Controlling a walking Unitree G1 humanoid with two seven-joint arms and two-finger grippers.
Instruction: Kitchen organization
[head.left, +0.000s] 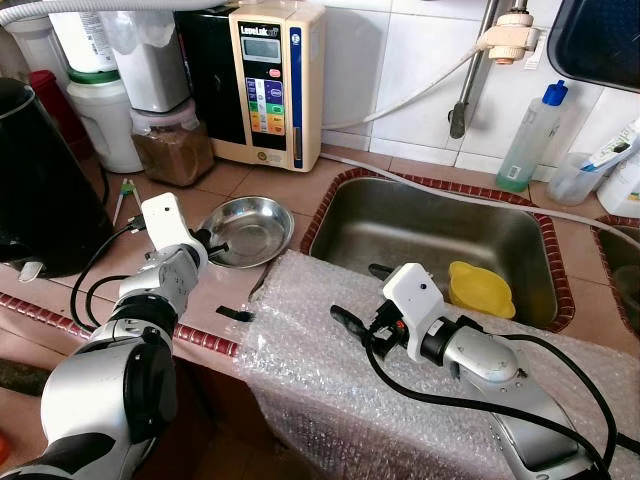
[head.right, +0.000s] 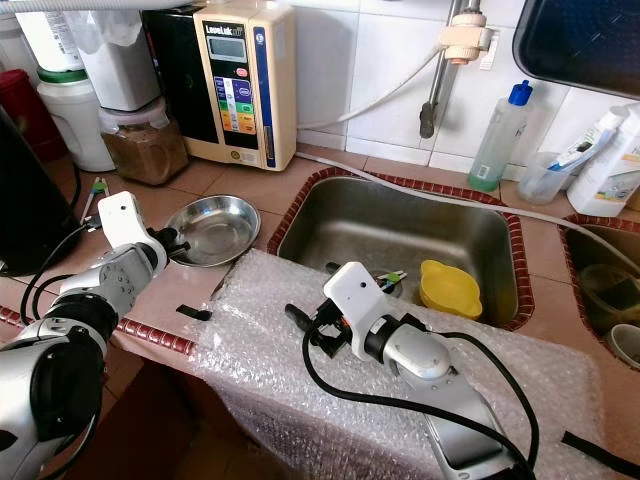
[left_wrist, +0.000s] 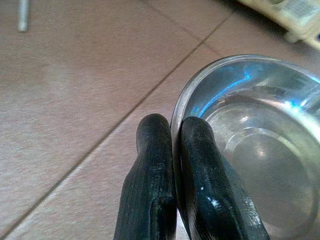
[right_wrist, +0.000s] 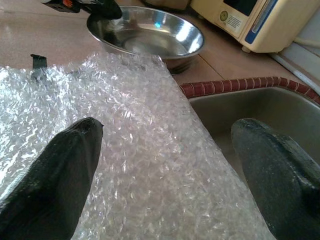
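A shallow steel bowl (head.left: 252, 230) sits on the tiled counter just left of the sink (head.left: 420, 225). My left gripper (head.left: 212, 243) is shut on the bowl's near-left rim. The left wrist view has one finger inside and one outside the rim, with the gripper (left_wrist: 172, 145) pinching the bowl (left_wrist: 260, 150). My right gripper (head.left: 358, 296) is open over a sheet of bubble wrap (head.left: 320, 380) draped across the counter's front edge. Nothing is between its fingers (right_wrist: 55, 175), and the bowl (right_wrist: 150, 32) lies beyond them. A yellow cup (head.left: 478, 288) rests in the sink.
A water ionizer (head.left: 270, 80), a jar of brown powder (head.left: 172, 152) and white containers line the back wall. A black kettle (head.left: 40, 190) stands at the far left. A blue-capped bottle (head.left: 530, 140) stands behind the sink. A second basin (head.right: 600, 290) lies at the right.
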